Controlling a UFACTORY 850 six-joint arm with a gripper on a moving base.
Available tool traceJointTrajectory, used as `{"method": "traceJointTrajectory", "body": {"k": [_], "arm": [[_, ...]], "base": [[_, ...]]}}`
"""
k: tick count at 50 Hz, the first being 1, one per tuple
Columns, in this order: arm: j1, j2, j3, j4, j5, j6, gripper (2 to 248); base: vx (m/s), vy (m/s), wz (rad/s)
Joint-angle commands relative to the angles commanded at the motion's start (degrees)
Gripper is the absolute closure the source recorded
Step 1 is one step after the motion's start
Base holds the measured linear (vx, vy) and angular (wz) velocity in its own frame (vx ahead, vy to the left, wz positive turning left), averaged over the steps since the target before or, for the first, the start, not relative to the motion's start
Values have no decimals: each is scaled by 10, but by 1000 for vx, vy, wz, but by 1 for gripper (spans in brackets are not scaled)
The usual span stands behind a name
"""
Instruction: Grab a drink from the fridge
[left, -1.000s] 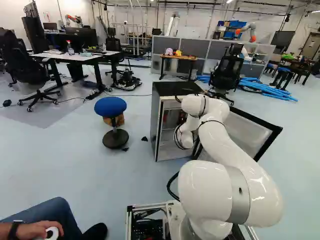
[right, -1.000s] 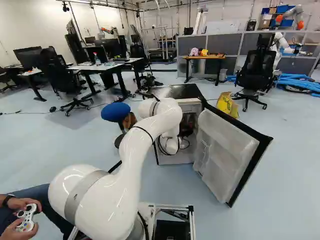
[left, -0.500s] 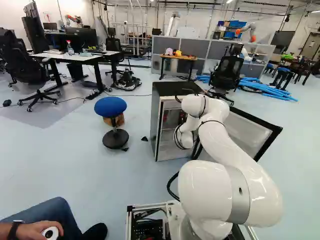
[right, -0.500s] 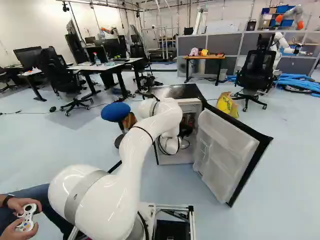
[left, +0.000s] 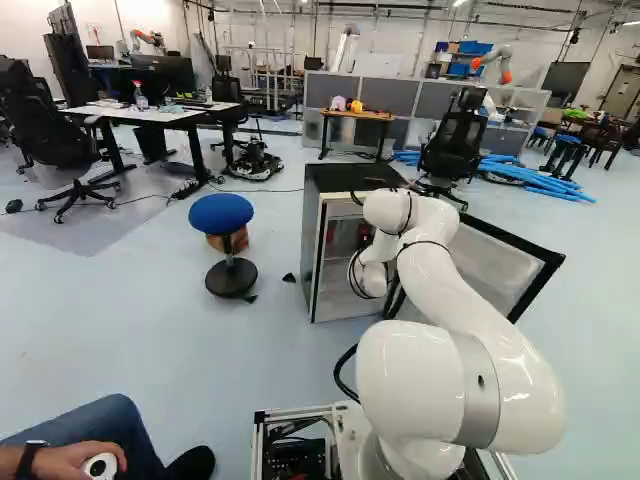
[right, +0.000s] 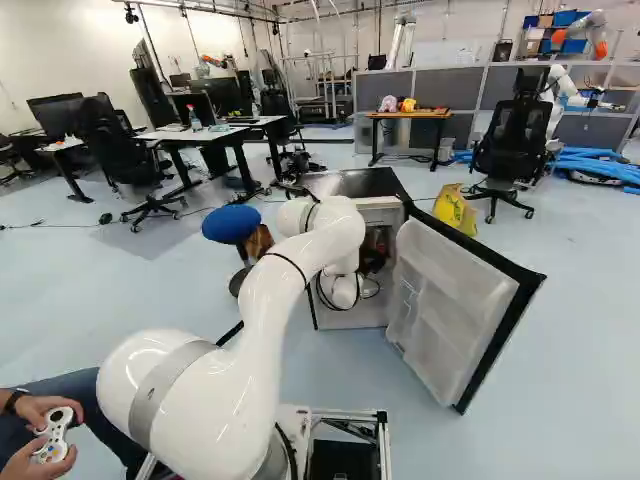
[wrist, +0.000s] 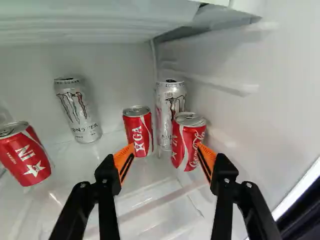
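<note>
In the right base view my gripper (right: 373, 262) is a dark shape inside the open fridge (left: 330, 180), partly hidden by the arm. The wrist view shows the gripper (wrist: 164, 159) open, nothing gripped. Ahead, between the finger lines, stands a red can (wrist: 137, 131). Another red can (wrist: 189, 140) stands beside it, behind one orange fingertip; whether they touch I cannot tell. A silver can (wrist: 170, 112) rises behind these two. Off to the other side are a second silver can (wrist: 79, 110) and a third red can (wrist: 24, 154), both upright on the shelf.
The fridge's side wall (wrist: 240, 120) runs close beside one finger, with a shelf overhead (wrist: 100, 22). The open fridge door (right: 450, 310) stands right of the arm. A blue stool (left: 221, 212) is left of the fridge. A seated person's hand (right: 45, 430) holds a controller.
</note>
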Motion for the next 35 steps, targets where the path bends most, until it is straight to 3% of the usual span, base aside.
{"method": "traceJointTrajectory", "body": {"k": [35], "arm": [[-10,-8,-14,0,0,0,68]], "base": [[0,0,0]]}}
